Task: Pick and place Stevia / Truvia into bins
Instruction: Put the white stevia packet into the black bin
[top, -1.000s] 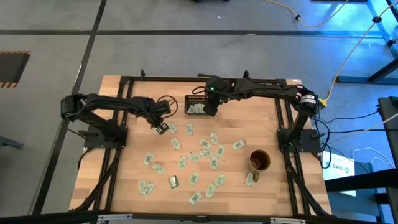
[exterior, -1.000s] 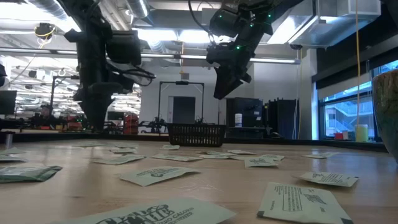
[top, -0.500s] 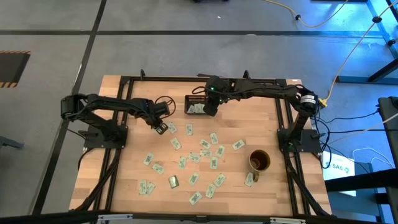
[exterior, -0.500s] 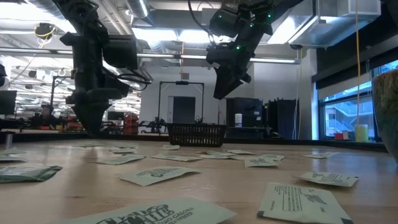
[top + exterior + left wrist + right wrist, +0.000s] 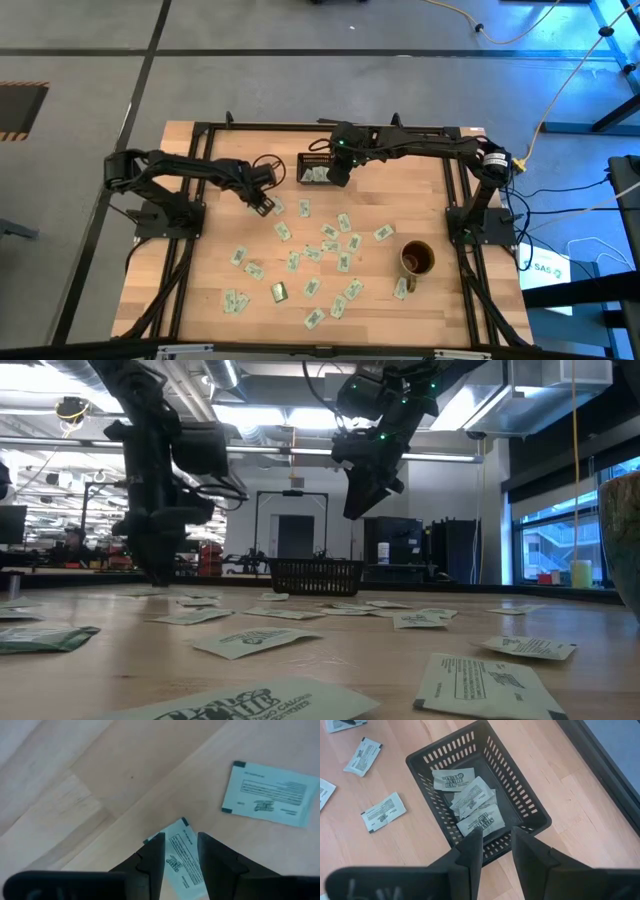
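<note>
Many pale green and white Stevia packets [image 5: 330, 240] lie flat across the wooden table. The black slatted bin [image 5: 316, 170] stands at the far middle, with several packets [image 5: 472, 805] inside it. My left gripper [image 5: 263, 203] points down close over the table, left of the bin. It is open, and its fingers stand on either side of one packet [image 5: 181, 851] that lies flat on the wood. Another packet [image 5: 267, 794] lies nearby. My right gripper [image 5: 492, 837] hangs open and empty above the bin's [image 5: 520, 785] near edge.
A brownish-gold mug [image 5: 417, 258] stands near the table's right front, among loose packets. The black frame rails [image 5: 200, 130] run along the table's edges. Bare wood [image 5: 215, 290] shows at the front left.
My left gripper has sunk a little toward the table, down over the packet beneath it. My right arm has kept still above the bin.
</note>
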